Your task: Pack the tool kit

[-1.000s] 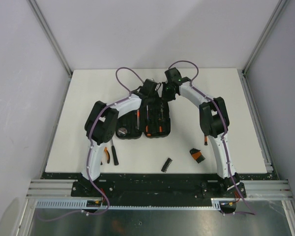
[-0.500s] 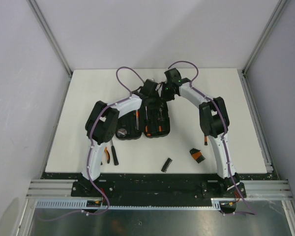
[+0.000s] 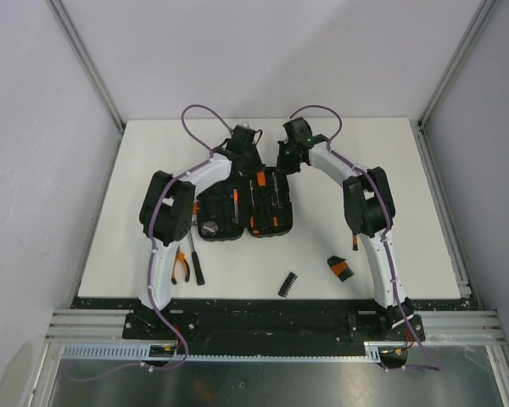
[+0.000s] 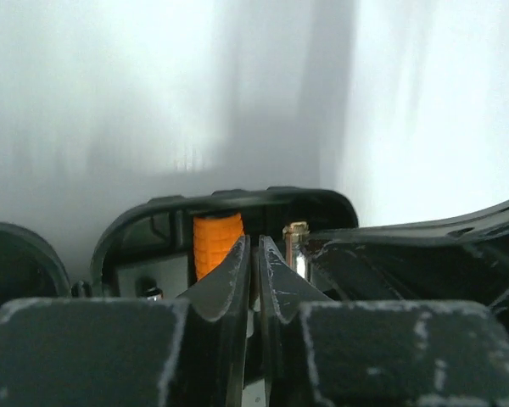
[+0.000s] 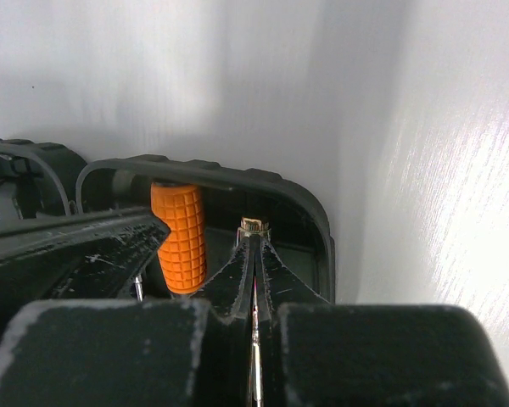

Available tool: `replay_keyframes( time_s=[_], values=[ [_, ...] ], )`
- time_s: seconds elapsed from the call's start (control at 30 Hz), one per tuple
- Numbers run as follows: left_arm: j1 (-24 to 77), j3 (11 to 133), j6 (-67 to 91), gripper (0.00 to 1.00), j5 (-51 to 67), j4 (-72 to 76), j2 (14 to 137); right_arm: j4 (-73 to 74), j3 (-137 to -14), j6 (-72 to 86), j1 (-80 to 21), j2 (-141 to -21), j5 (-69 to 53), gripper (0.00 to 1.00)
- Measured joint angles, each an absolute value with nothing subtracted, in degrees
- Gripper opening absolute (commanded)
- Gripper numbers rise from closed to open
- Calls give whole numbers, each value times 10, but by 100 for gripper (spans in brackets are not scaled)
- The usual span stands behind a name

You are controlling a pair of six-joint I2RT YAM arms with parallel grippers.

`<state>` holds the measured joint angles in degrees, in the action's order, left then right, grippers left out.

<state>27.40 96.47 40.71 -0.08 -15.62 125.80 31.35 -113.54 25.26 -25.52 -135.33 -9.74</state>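
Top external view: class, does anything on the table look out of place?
Yes. The case lies open, yet five pieces lie loose outside it: orange-handled pliers, a black tool beside them, a ribbed black strip and two small black-orange pieces.

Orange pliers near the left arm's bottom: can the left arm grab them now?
Probably yes. The orange pliers lie bare on the table, nothing on them. But the left gripper is shut at the far edge of the case, so it must fold back close to its base.
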Motion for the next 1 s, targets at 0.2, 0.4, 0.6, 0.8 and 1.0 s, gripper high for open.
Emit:
replay_keyframes(
  time_s=[0.2, 0.4, 0.6, 0.8, 1.0],
  values=[
    [271, 1014, 390, 16, 23, -155, 1280, 316, -1138, 253, -255, -1355, -98, 0],
    [272, 1037, 385, 17, 65, -152, 1304, 299, -1119, 256, -255, -1345, -98, 2],
    [272, 1036, 385, 15, 93, -155, 1312, 277, -1091, 270, -252, -1331, -104, 5],
    [272, 1033, 384, 15, 110, -154, 1313, 263, -1066, 278, -245, -1317, -114, 9],
    [272, 1022, 383, 13, 117, -156, 1314, 264, -1056, 280, -241, -1309, -118, 10]
  ],
)
